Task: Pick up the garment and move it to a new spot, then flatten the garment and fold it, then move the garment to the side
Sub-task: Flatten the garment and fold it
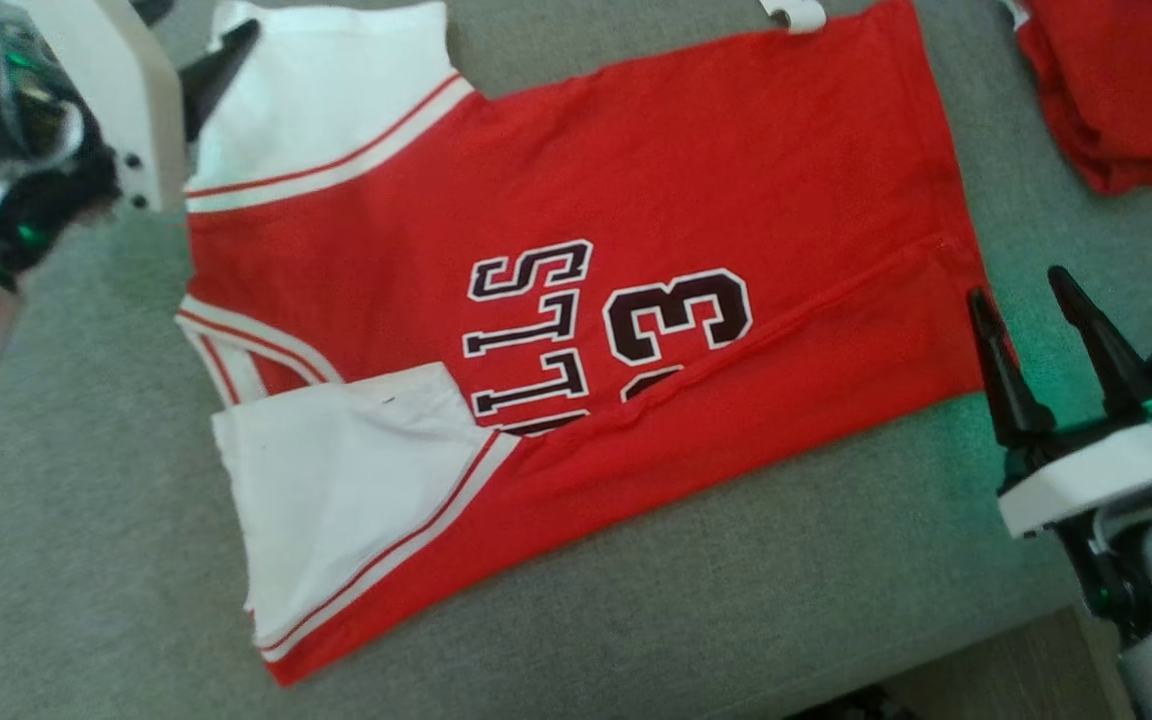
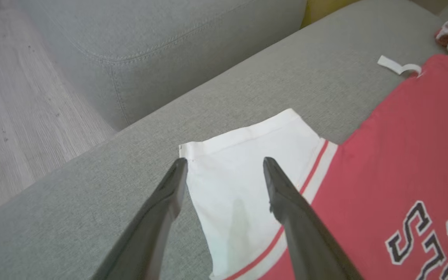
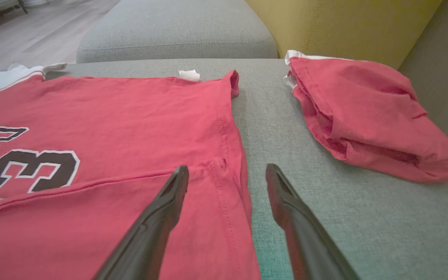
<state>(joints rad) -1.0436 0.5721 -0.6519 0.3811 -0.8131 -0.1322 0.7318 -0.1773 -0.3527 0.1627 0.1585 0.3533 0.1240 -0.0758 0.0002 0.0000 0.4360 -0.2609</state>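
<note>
Garment (image 1: 636, 200), red jersey w/ white sleeves & dark number print, lies spread on grey sofa seat (image 1: 86, 560). Neck end is toward robot's left, hem toward its right. Near long side is folded over onto the front, w/ the crease running diagonally & covering part of the lettering. Near sleeve (image 1: 336, 480) lies on the front too, over part of the neck trim. Far sleeve (image 2: 247, 155) lies flat on the seat. Small white tag (image 1: 794, 14) sticks out at the far edge.

Left gripper (image 2: 224, 161): fingers released, spread wide, nothing btwn them. Tips sit over the far sleeve, one at the cuff corner, the other by the red stripe. Can't tell if they touch the cloth.

Right gripper (image 1: 1016, 285): fingers released too, empty, astride the hem edge near its front corner, one tip over red cloth, the other over bare seat.

Second red garment (image 1: 1126, 90) lies bunched farther right on the same seat, apart from the first. Yellow cushion (image 3: 344, 23) is behind it.
</note>
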